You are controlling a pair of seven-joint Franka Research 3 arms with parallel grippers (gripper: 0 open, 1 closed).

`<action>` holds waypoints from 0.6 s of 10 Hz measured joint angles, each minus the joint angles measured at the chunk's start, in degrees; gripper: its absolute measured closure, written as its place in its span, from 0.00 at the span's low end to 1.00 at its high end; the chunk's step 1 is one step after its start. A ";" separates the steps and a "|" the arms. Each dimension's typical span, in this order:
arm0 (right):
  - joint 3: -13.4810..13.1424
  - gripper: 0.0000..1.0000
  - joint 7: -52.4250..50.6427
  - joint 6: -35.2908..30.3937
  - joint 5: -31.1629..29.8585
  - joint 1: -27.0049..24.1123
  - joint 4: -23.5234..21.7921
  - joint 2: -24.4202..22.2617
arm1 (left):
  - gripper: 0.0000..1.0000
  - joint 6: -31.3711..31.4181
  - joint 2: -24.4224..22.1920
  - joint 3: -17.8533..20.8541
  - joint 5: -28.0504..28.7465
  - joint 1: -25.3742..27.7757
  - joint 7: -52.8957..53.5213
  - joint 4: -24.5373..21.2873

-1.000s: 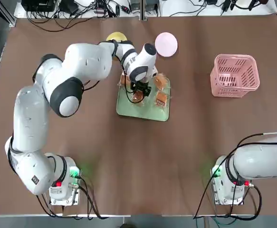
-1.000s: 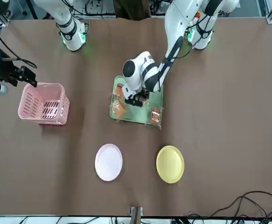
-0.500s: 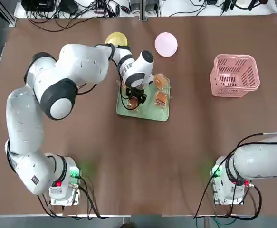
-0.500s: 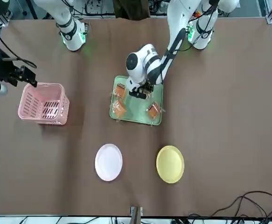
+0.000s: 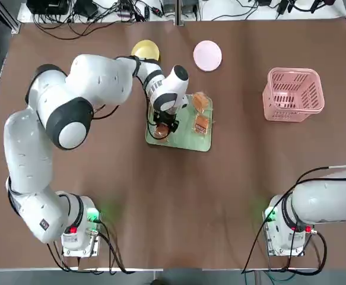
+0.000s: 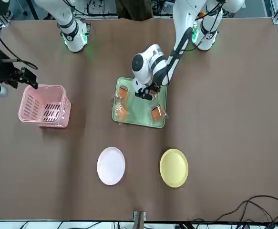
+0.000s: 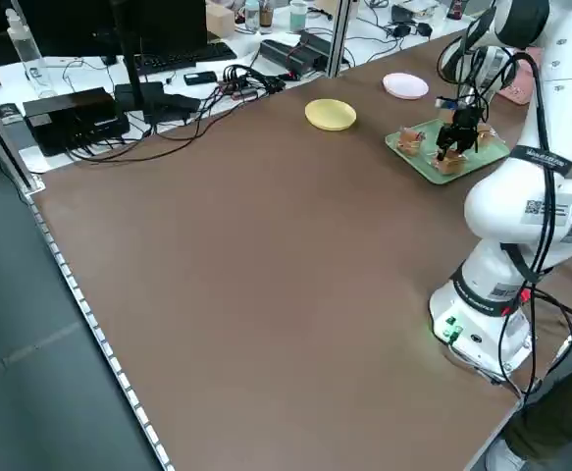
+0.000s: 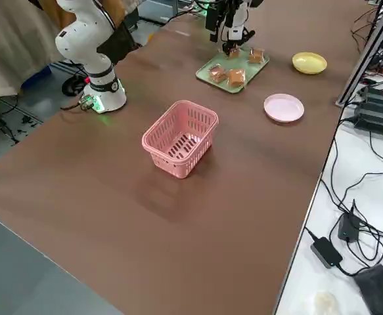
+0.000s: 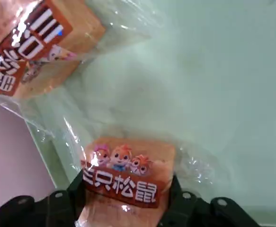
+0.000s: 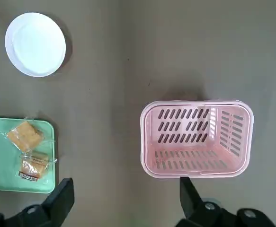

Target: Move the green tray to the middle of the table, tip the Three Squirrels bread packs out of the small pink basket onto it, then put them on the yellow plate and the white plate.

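The green tray (image 5: 182, 138) lies mid-table with several Three Squirrels bread packs on it, among them one (image 5: 200, 102) at its far right and another (image 5: 202, 123) beside that. My left gripper (image 5: 162, 126) hangs over the tray's near left corner, shut on a bread pack (image 9: 128, 171) that shows between its fingers in the left wrist view. The yellow plate (image 5: 145, 48) and the white plate (image 5: 208, 55) lie beyond the tray. The small pink basket (image 5: 294, 93) stands upright at the right. My right gripper (image 10: 126, 189) is open, high above the basket's near side.
Cables and equipment (image 5: 101, 12) line the table's far edge. Both arm bases (image 5: 81, 228) stand at the near edge. Brown tabletop lies bare between the tray and the bases.
My left gripper has drifted from the tray's middle toward its near left corner, the bread pack moving with it. The right arm has stayed still.
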 joint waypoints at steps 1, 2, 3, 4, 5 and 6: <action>0.00 0.01 0.00 -0.01 0.00 0.00 0.00 0.00 | 0.32 -0.81 -0.20 0.00 0.00 0.10 0.02 -0.35; 0.00 0.01 0.00 -0.01 0.00 0.00 0.00 0.00 | 0.32 -1.56 -0.40 0.03 0.00 0.26 0.02 -0.68; 0.00 0.01 0.00 -0.01 0.00 0.00 0.00 0.00 | 0.32 -1.91 -0.50 0.03 0.00 0.55 0.04 -0.89; 0.00 0.01 0.00 -0.01 0.00 0.00 0.00 0.00 | 0.32 -2.07 -0.56 0.01 0.00 0.82 0.05 -1.03; 0.00 0.01 0.00 -0.03 0.00 0.00 0.00 0.00 | 0.31 -2.27 -0.60 0.01 0.00 1.16 0.06 -1.15; 0.00 0.01 0.01 -0.11 0.00 0.00 0.00 0.00 | 0.29 -2.39 -0.60 0.01 0.00 1.54 0.06 -1.31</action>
